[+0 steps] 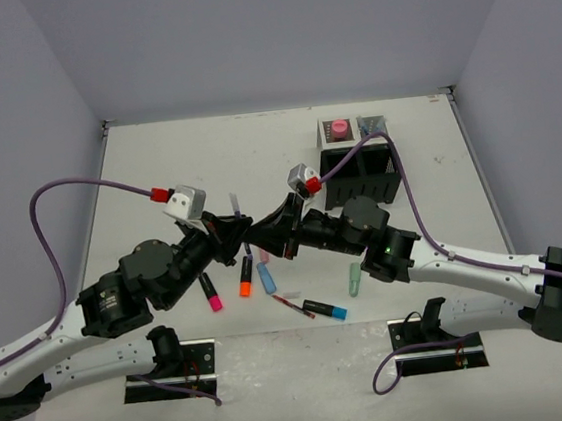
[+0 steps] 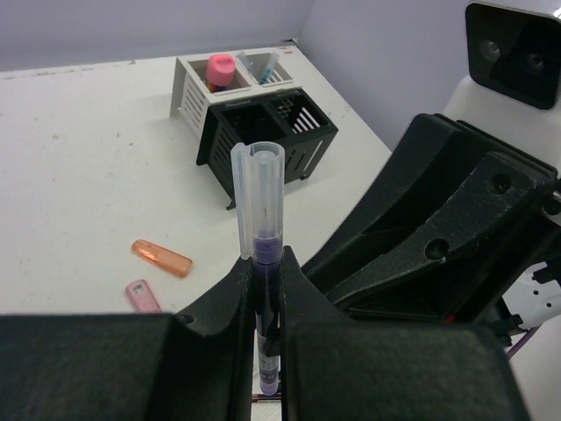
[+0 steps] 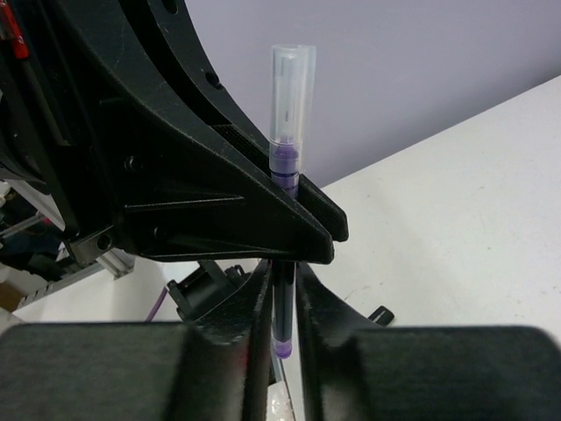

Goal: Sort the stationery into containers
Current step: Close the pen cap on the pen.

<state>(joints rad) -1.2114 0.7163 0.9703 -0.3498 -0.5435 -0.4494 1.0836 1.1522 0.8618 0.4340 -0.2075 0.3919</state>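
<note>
A purple pen with a clear cap (image 1: 235, 208) stands upright in the air between both arms at the table's middle. My left gripper (image 2: 266, 289) is shut on the pen's barrel (image 2: 260, 202), below the cap. My right gripper (image 3: 282, 289) straddles the pen's lower end (image 3: 282, 338) with a hairline gap on each side, jaws barely open. The black mesh organizer (image 1: 360, 177) sits at the back right. A pink glue stick (image 2: 220, 70) is in one pale compartment and blue pens (image 2: 267, 66) are in the other. The dark compartments look empty.
Loose on the table near the arms lie a pink highlighter (image 1: 211, 293), an orange one (image 1: 245, 278), a blue one (image 1: 266, 277), a red pen (image 1: 293, 306), a black-and-blue pen (image 1: 327, 309) and a mint highlighter (image 1: 355, 280). Grey walls enclose the table.
</note>
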